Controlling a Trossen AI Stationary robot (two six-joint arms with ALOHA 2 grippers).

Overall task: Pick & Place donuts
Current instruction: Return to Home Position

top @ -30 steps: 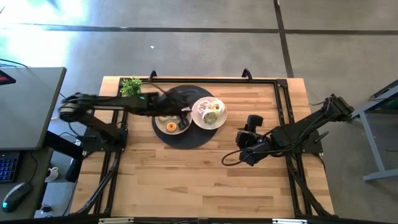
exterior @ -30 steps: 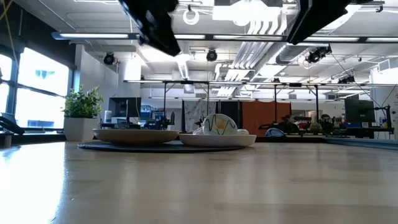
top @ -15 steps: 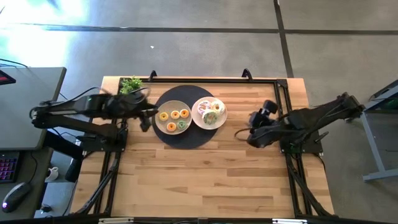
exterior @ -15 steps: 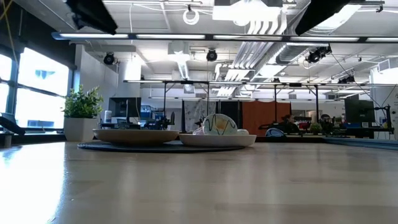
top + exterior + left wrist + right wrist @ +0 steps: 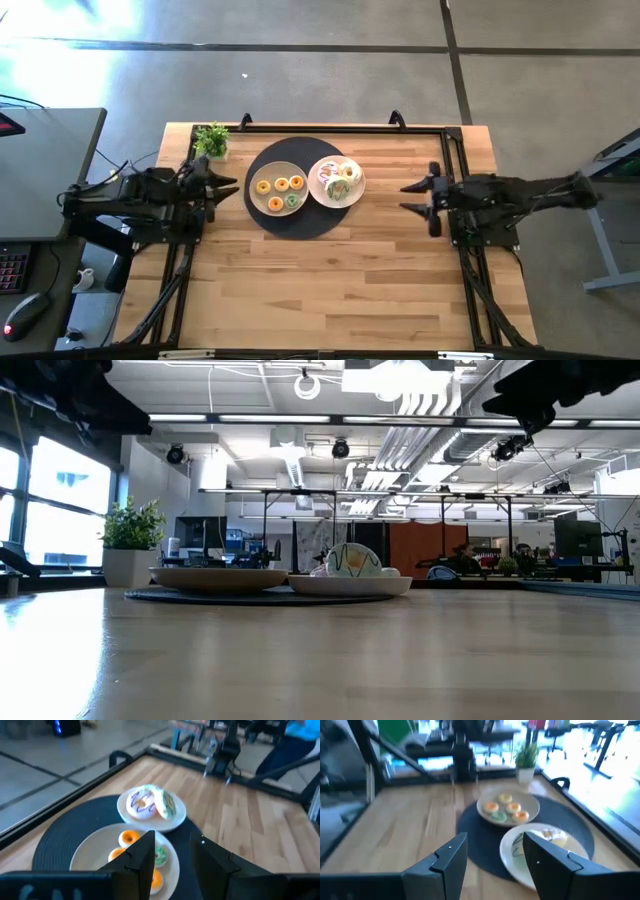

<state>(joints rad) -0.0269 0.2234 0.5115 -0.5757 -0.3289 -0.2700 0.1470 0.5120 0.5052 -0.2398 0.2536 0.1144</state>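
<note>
Several tiny donuts, yellow [image 5: 264, 186], orange [image 5: 282, 183] and green [image 5: 291, 201], lie on the left beige plate [image 5: 262, 203]. Larger iced donuts [image 5: 338, 180] are piled on the right plate [image 5: 358, 186]. Both plates rest on a dark round mat [image 5: 300, 224]. My left gripper [image 5: 228, 176] hangs open and empty at the table's left edge, off the mat, pointing at the plates [image 5: 95, 851]. My right gripper [image 5: 404, 198] is open and empty toward the table's right side, pointing at the plates [image 5: 530, 870] from well off.
A small potted plant [image 5: 211, 138] stands at the far left corner, just beyond my left gripper. A black frame rail [image 5: 340, 127] runs along the table's far edge and down both sides. Bare wood [image 5: 320, 285] stretches from the mat to the near edge.
My left gripper has drawn back from over the left plate toward the table's left edge, uncovering the tiny donuts. My right gripper has drawn back toward the right edge and has turned from slanting to pointing level at the plates. The donuts and plates have stayed put.
</note>
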